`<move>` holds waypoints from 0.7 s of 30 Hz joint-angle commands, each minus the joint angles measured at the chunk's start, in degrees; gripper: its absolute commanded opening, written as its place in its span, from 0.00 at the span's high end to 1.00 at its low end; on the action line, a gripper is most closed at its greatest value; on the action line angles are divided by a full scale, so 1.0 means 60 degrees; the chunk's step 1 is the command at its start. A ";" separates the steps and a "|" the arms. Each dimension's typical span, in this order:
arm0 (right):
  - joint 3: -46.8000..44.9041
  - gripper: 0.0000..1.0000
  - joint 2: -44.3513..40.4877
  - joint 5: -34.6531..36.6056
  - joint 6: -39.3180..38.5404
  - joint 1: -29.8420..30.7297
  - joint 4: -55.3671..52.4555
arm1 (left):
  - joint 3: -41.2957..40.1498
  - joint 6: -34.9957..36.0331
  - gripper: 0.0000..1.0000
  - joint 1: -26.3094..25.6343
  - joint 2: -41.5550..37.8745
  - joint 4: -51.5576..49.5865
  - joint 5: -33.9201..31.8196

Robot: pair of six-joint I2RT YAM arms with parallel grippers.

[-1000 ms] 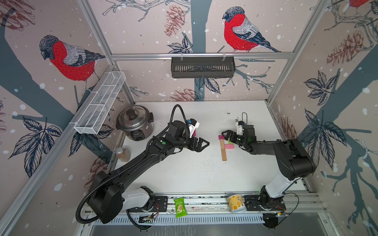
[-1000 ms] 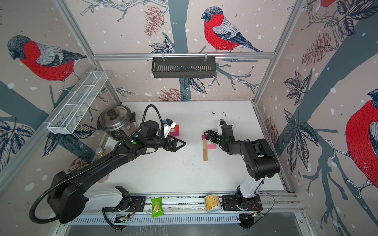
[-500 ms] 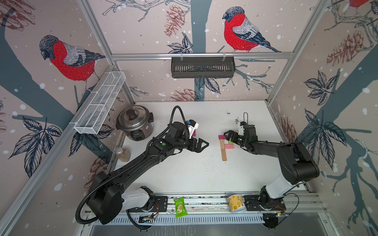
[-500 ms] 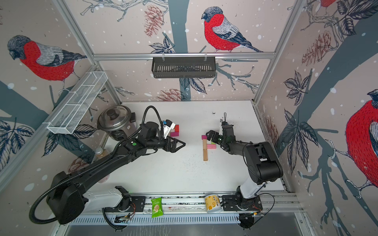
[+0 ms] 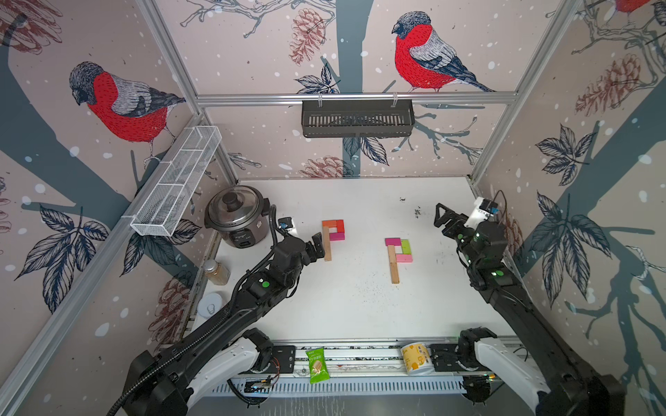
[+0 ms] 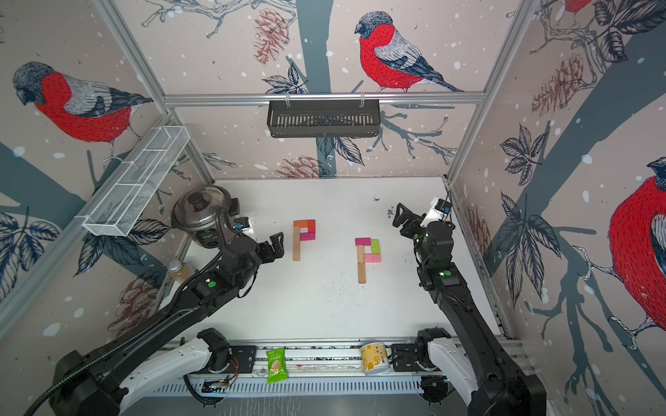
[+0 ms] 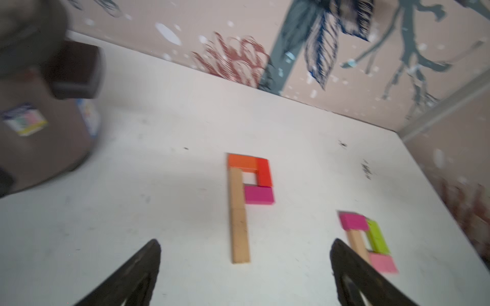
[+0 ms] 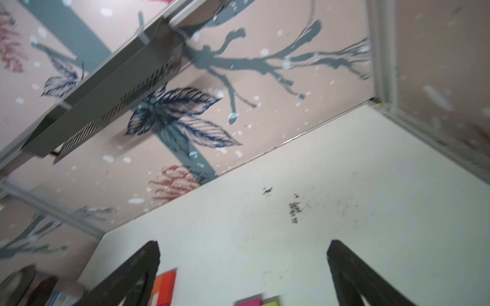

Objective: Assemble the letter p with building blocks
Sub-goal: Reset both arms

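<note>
Grey rice cooker (image 5: 236, 216); amber-filled glass jar (image 5: 217, 272) near it; white wire-mesh basket (image 5: 176, 180), left wall; black slatted shelf (image 5: 356, 119), back wall; green snack packet (image 5: 317, 365), yellow paper cup (image 5: 414, 358), front rail.

The left gripper (image 5: 318, 248) now sits just left of the left letter p (image 5: 327, 248), no longer over it, so that whole letter lies uncovered. The right gripper (image 5: 438, 216) is now off to the right and farther back, well apart from the right letter p (image 5: 393, 259), whose lime-green block (image 5: 405, 246) now shows.
</note>
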 commanded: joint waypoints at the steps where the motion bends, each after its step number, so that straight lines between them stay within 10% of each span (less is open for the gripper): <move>1: -0.0924 0.00 -0.0590 0.2041 -0.0863 -0.0181 0.0500 | -0.1177 0.0746 0.02 0.0098 -0.0223 0.2267 -0.3890; 6: -0.3110 0.00 -0.0923 0.1384 -0.2484 -0.0633 0.4090 | -0.2010 0.1425 0.02 0.1561 0.0420 0.3652 -0.3876; 21: -0.3334 0.00 0.2578 0.0617 -0.2351 -0.1913 0.5537 | -0.3597 0.4601 0.02 0.3550 0.3124 0.9475 -0.0957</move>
